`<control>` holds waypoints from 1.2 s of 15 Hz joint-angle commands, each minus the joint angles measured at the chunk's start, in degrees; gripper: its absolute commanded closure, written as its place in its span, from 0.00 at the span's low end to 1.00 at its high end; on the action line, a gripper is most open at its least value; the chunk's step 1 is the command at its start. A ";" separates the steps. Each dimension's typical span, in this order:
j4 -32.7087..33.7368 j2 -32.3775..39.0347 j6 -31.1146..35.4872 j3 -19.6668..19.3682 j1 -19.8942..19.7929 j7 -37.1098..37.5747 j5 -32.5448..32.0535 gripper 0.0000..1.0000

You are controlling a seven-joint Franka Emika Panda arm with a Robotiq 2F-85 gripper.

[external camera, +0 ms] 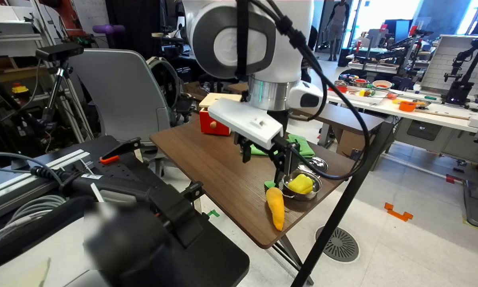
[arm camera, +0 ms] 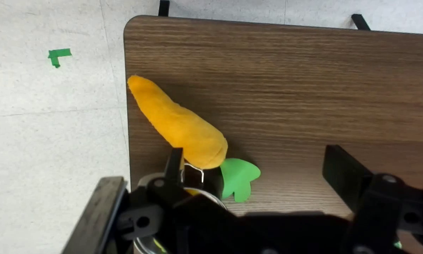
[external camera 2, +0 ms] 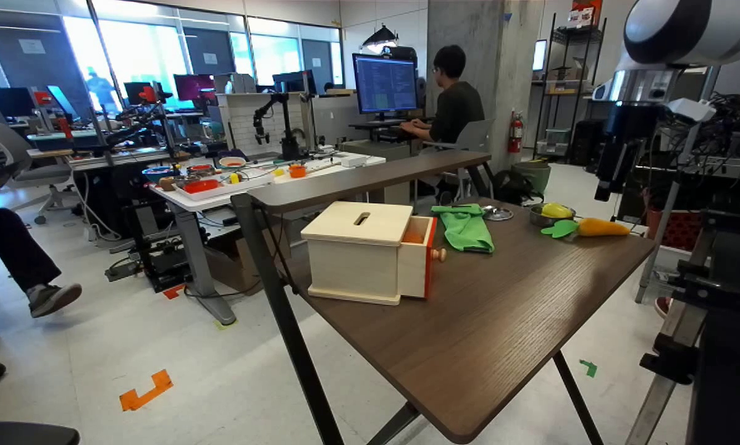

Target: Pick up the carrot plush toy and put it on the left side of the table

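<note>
The carrot plush toy, with an orange body (external camera: 276, 207) and green felt leaves (external camera 2: 560, 229), lies on the brown table (external camera: 215, 159) near one edge, beside the metal bowl. In the wrist view the carrot (arm camera: 183, 127) points to the upper left, its leaves between the two fingers in the picture. My gripper (arm camera: 255, 155) is open and empty, with a wide gap between the fingers. In both exterior views the gripper (external camera: 263, 169) hangs above the table, higher than the carrot; it also shows in profile at the upper right (external camera 2: 605, 188).
A metal bowl (external camera: 313, 194) holding a yellow item (external camera: 301, 184) stands right beside the carrot. A silver lid (external camera: 318, 164) and green cloth (external camera 2: 466, 227) lie farther along. A wooden box (external camera 2: 354, 259) with its red-fronted drawer (external camera 2: 430, 256) pulled out stands at the far end.
</note>
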 commanded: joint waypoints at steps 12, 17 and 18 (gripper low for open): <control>9.11 13.44 4.67 2.80 -6.38 4.96 -8.19 0.35; 10.66 14.13 3.45 2.97 -6.65 5.78 -9.66 0.73; 10.42 13.80 3.24 2.99 -6.68 5.76 -9.84 0.81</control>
